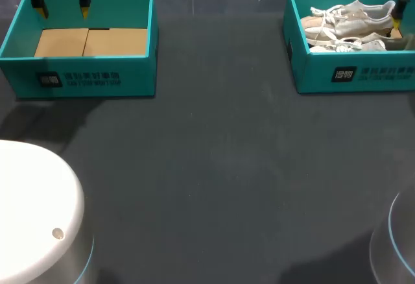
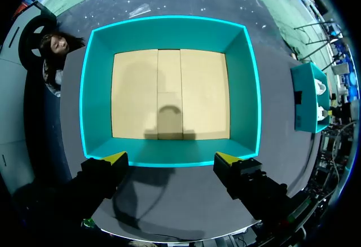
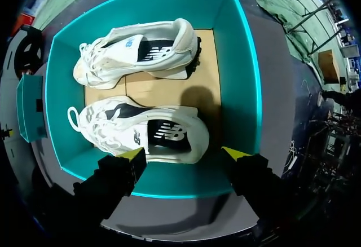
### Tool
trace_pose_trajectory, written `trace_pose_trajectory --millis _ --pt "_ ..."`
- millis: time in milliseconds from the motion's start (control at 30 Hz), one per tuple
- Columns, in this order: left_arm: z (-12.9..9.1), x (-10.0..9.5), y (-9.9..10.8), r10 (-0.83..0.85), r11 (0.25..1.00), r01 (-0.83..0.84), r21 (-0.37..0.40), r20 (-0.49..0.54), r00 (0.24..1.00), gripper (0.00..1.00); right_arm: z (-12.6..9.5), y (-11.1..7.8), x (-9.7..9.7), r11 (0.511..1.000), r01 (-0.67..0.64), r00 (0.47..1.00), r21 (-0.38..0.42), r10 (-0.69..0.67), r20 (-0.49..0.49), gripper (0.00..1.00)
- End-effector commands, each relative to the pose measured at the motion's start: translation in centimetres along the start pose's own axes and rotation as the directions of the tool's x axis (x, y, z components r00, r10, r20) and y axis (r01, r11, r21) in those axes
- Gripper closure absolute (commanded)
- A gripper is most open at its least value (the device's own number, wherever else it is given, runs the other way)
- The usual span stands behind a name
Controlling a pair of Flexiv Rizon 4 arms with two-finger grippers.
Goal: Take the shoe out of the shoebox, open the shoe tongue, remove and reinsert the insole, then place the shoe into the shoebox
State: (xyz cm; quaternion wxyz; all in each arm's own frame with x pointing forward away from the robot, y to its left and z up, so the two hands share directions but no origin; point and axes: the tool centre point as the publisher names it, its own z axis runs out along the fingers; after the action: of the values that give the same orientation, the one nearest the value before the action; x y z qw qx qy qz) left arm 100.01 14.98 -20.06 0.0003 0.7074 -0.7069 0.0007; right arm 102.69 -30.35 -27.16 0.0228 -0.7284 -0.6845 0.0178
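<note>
Two white sneakers lie side by side in the teal shoebox (image 1: 305,70) at the table's far right, toes pointing left; one sneaker (image 1: 350,11) is behind the other (image 1: 347,43). In the right wrist view my right gripper (image 3: 185,154) hangs over the box's near wall (image 3: 169,182), its fingers spread wide to either side of the heel of the closer sneaker (image 3: 135,128) and touching nothing. The other sneaker (image 3: 141,49) lies further ahead. In the head view the right gripper (image 1: 399,13) shows only at the frame's edge. My left gripper (image 1: 63,10) is open above a second teal box (image 1: 91,80).
The second teal box (image 2: 242,100) at the far left holds only its cardboard floor (image 2: 169,95); the left gripper (image 2: 177,158) is over it. The dark tabletop (image 1: 214,167) stretches between the boxes. White rounded robot bases stand at the near left (image 1: 32,213) and near right (image 1: 399,245).
</note>
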Motion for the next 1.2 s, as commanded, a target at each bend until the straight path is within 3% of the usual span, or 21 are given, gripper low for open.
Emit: trace_pose_trajectory --millis 33,567,733,1033,1200 --pt "0.0 0.0 0.0 0.0 1.0 0.0 0.0 0.0 1.0 0.0 0.6 0.7 -0.6 1.0 -0.004 1.0 0.016 0.004 -0.001 0.15" --pt "0.0 0.0 0.0 0.0 1.0 0.0 0.0 0.0 1.0 0.0 3.4 -0.2 -2.4 0.998 -0.043 0.999 0.052 0.043 -0.003 0.21" --pt "0.0 0.0 0.0 0.0 1.0 0.0 0.0 0.0 1.0 0.0 4.2 -0.7 -2.3 0.998 -0.041 0.999 0.051 0.041 -0.014 0.2" --pt "0.0 0.0 0.0 0.0 1.0 0.0 0.0 0.0 1.0 0.0 5.5 -0.8 -1.7 0.999 -0.021 1.0 0.044 0.02 0.01 0.35" --pt "0.0 0.0 0.0 0.0 1.0 0.0 0.0 0.0 1.0 0.0 6.3 -0.8 -1.7 0.998 -0.024 1.0 0.05 0.023 0.014 0.31"
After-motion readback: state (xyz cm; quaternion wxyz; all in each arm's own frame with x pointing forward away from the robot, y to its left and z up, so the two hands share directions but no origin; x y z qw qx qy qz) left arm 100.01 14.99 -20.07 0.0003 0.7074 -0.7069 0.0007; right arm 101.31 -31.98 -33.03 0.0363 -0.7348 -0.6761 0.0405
